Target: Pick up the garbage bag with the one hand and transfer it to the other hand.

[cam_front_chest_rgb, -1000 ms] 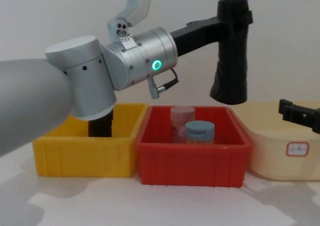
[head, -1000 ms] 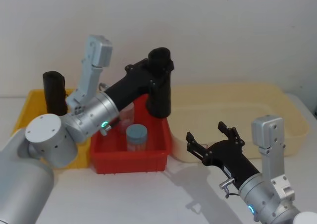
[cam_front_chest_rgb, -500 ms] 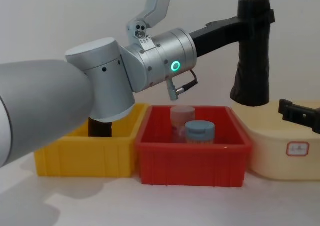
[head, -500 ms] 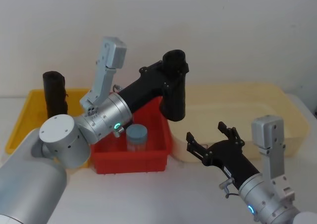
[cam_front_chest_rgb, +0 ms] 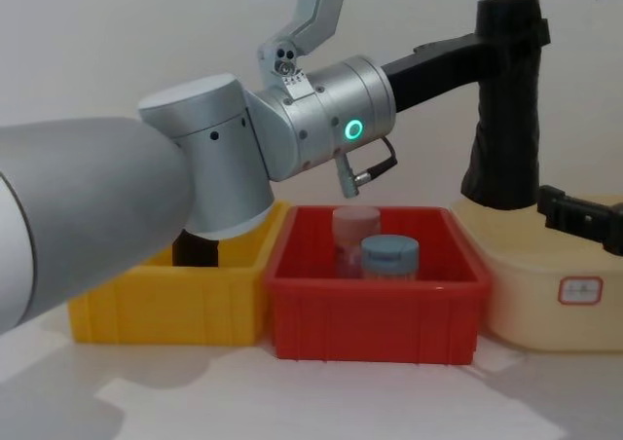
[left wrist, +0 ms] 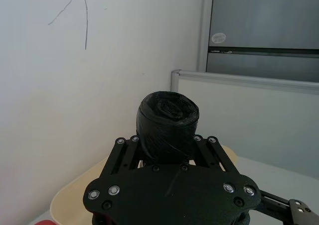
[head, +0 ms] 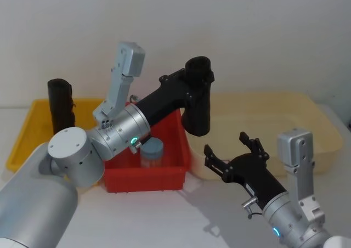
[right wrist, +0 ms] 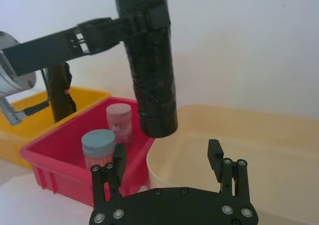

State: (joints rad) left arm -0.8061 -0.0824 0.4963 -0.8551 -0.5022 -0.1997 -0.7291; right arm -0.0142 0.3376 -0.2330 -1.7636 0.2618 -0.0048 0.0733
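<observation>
The garbage bag (head: 198, 105) is a thick black roll hanging upright in the air, above the gap between the red bin and the cream tub. My left gripper (head: 196, 82), on the arm with the green ring, is shut on its upper end (cam_front_chest_rgb: 510, 41). In the left wrist view the roll's top (left wrist: 167, 116) sticks up between the jaws. My right gripper (head: 232, 151) stands open below and in front of the bag, apart from it. In the right wrist view the bag (right wrist: 152, 75) hangs just beyond that gripper's fingers (right wrist: 119, 158).
A red bin (head: 147, 180) holds a blue-lidded jar (head: 152, 149) and a pink jar (cam_front_chest_rgb: 355, 226). Left of it is a yellow bin (head: 21, 139) with a slimmer black roll (head: 61, 102) standing in it. A cream tub (head: 310, 112) is on the right.
My left arm has carried the bag to the right, from over the red bin toward the cream tub's edge. The right gripper has shifted slightly and stays open.
</observation>
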